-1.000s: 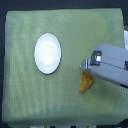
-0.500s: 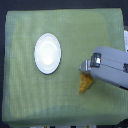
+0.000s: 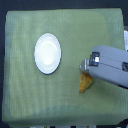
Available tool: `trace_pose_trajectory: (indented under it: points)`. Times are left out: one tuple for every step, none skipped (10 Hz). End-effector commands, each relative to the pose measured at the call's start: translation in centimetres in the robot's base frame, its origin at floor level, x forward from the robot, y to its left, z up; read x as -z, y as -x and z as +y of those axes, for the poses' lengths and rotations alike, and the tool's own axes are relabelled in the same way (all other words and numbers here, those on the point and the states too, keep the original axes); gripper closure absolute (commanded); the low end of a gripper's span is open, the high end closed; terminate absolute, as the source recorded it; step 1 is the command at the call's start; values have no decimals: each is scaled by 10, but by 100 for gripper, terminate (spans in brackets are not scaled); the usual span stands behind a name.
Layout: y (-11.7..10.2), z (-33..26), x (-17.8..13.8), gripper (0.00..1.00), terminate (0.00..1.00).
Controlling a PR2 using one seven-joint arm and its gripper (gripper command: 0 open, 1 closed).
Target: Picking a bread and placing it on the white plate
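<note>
The white plate (image 3: 47, 53) lies empty on the green cloth, left of centre in the exterior view. The bread (image 3: 85, 83), a small golden-brown pastry, lies on the cloth toward the exterior view's right, well apart from the plate. My gripper (image 3: 83, 65) reaches in from the right edge on a grey arm, its tip just above the bread's upper end and overlapping it in the picture. The frame is too coarse to show how the jaws stand or whether they touch the bread.
A green cloth (image 3: 30, 100) covers the table. Its edges drop off to a dark surround at the left and bottom. The arm's grey body (image 3: 111, 65) covers the right side of the cloth.
The gripper has barely moved, and its tip still sits over the bread's upper end. The bread and the plate have stayed in place.
</note>
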Motion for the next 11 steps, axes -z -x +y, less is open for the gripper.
trace_pose_trajectory:
  points:
    - [-6,2,-3,100,0]
    - [-7,2,-3,100,0]
    - [-6,1,-3,100,0]
    - [-6,1,-4,100,0]
    - [-6,0,-5,100,0]
    - [-8,-3,-7,100,0]
    - [-8,-3,-8,100,0]
    - [-9,-3,-12,100,0]
    - [-15,-2,-28,100,0]
    - [-20,-1,-40,100,0]
    - [-28,2,-62,100,0]
